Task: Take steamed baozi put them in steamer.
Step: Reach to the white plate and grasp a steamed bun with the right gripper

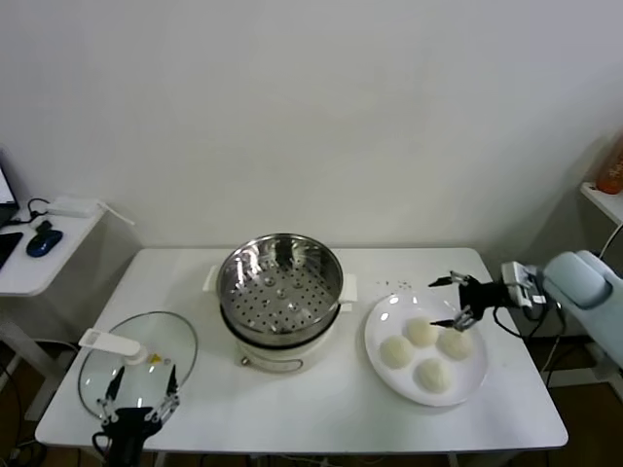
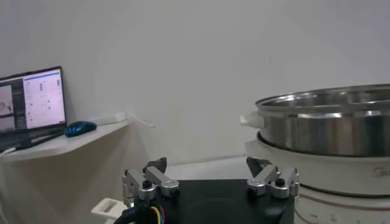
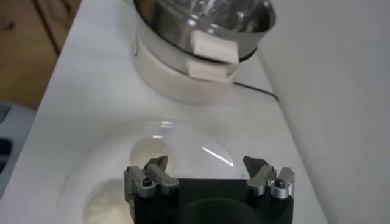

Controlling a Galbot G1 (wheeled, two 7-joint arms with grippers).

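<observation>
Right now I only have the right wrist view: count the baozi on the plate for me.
Observer: Four baozi lie on the plate, with the open right gripper over it.
Operator: Tell me what's in the steamer.
Observer: Nothing; the steamer basket holds no baozi.
Operator: Report the left gripper.
Observer: The left gripper is open, parked over the near edge of the glass lid at the table's front left.
</observation>
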